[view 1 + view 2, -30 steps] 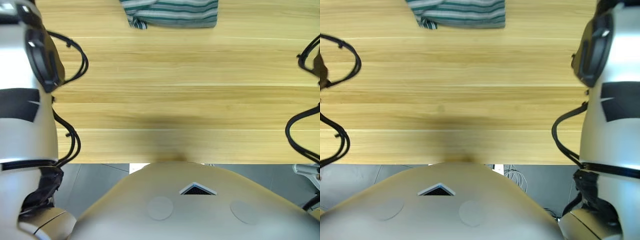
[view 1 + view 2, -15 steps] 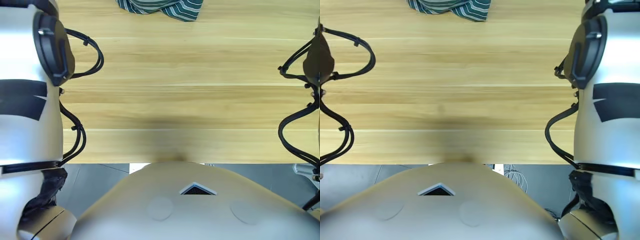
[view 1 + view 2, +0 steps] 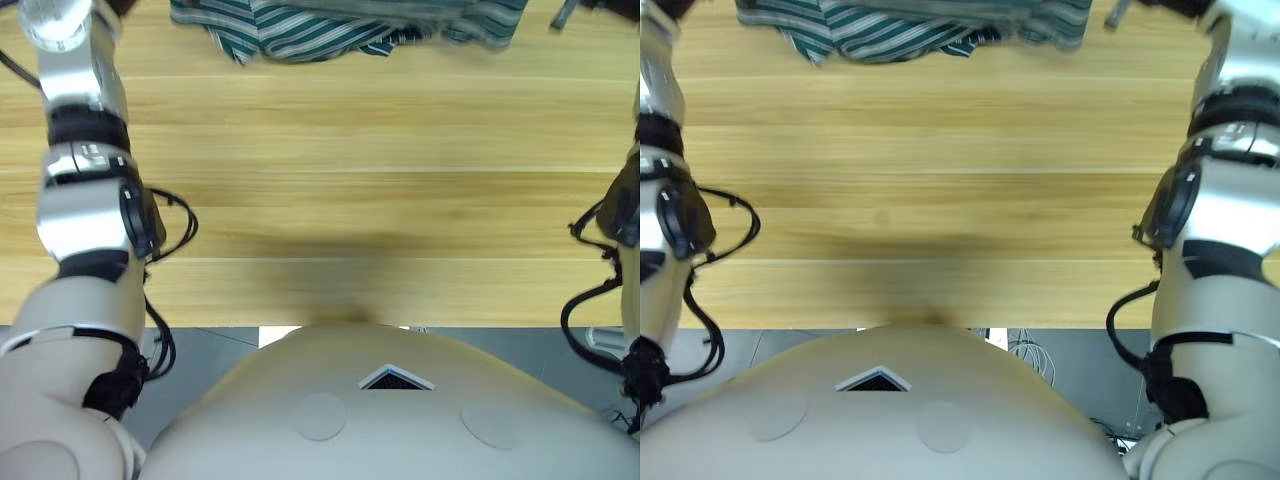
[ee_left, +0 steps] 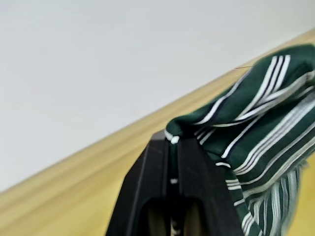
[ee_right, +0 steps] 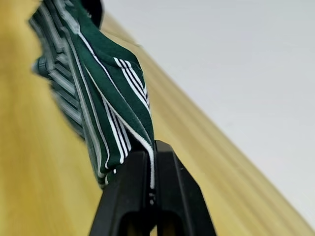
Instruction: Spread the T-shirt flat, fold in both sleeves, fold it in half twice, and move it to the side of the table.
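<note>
The T-shirt [image 3: 340, 25], dark green with white stripes, hangs stretched across the far part of the wooden table [image 3: 350, 190], its lower edge bunched and uneven. My left gripper [image 4: 173, 147] is shut on one edge of the T-shirt [image 4: 256, 128], the cloth pinched between its black fingers. My right gripper [image 5: 151, 167] is shut on another edge of the T-shirt [image 5: 98, 93], which trails away from it over the table. Both arms reach far forward, the left arm [image 3: 85, 190] at the left side and the right arm [image 3: 1220, 190] at the right.
The near and middle table surface [image 3: 940, 200] is bare wood up to the front edge [image 3: 350, 325]. A pale wall [image 4: 98, 59] rises behind the table's far edge. Cables loop beside both forearms.
Both arms have come down toward the table. The T-shirt, a compact bundle a second ago, is now pulled wide across the far part of the table.
</note>
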`<state>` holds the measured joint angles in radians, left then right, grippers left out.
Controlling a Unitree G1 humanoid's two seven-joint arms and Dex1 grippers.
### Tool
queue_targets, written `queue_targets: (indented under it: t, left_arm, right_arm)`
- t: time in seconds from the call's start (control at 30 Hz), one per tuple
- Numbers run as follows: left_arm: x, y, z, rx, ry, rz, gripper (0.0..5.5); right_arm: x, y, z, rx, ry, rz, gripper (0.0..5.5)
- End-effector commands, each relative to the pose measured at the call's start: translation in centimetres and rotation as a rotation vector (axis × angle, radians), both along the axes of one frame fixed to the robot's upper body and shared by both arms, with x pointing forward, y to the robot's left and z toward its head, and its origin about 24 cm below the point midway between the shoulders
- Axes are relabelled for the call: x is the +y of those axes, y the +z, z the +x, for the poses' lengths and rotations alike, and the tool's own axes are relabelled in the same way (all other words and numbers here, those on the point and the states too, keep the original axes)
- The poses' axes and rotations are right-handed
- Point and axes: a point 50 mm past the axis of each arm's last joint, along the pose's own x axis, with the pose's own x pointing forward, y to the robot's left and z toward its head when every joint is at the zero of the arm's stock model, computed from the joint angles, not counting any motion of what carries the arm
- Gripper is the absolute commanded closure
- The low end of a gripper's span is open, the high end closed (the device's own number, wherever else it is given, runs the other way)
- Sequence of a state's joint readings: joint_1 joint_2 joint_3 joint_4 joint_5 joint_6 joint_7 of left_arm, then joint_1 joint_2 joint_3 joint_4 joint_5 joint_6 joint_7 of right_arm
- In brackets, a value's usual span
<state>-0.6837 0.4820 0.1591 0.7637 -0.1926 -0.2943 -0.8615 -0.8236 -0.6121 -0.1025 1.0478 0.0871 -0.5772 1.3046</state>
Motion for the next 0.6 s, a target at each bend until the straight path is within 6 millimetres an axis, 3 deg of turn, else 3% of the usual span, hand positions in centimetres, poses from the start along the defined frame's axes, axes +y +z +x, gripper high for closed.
queue_targets:
  t: [0.03,0.13,0.23,0.4,0.53,0.57,0.6]
  left_arm:
    - [-0.5,-9.5,-8.7,0.193,-0.146,0.09,5.46]
    - [-1.8,-13.4,-12.0,0.231,-0.182,0.14,5.46]
    - [-2.3,-14.5,-14.1,0.19,-0.205,0.161,5.46]
    - [-2.2,-13.8,-17.0,0.039,-0.225,0.218,5.46]
    - [-2.2,-15.2,-19.0,0.055,-0.309,0.339,5.46]
    - [-2.2,-15.7,-19.4,0.073,-0.342,0.367,5.24]
    - [-2.3,-16.1,-19.8,0.089,-0.365,0.381,5.14]
  right_arm:
    - [-1.6,-8.5,-7.6,0.188,0.169,-0.162,5.5]
    - [-1.6,-12.8,-10.9,0.29,0.116,-0.119,5.5]
    - [-0.9,-14.7,-12.7,0.311,0.117,-0.124,5.5]
    - [-1.0,-14.9,-14.3,0.31,0.148,-0.151,5.5]
    - [-1.5,-15.1,-15.1,0.341,0.152,-0.165,5.5]
    - [-1.4,-15.2,-15.0,0.348,0.148,-0.162,5.5]
    - [-1.4,-15.3,-14.9,0.351,0.14,-0.161,5.2]
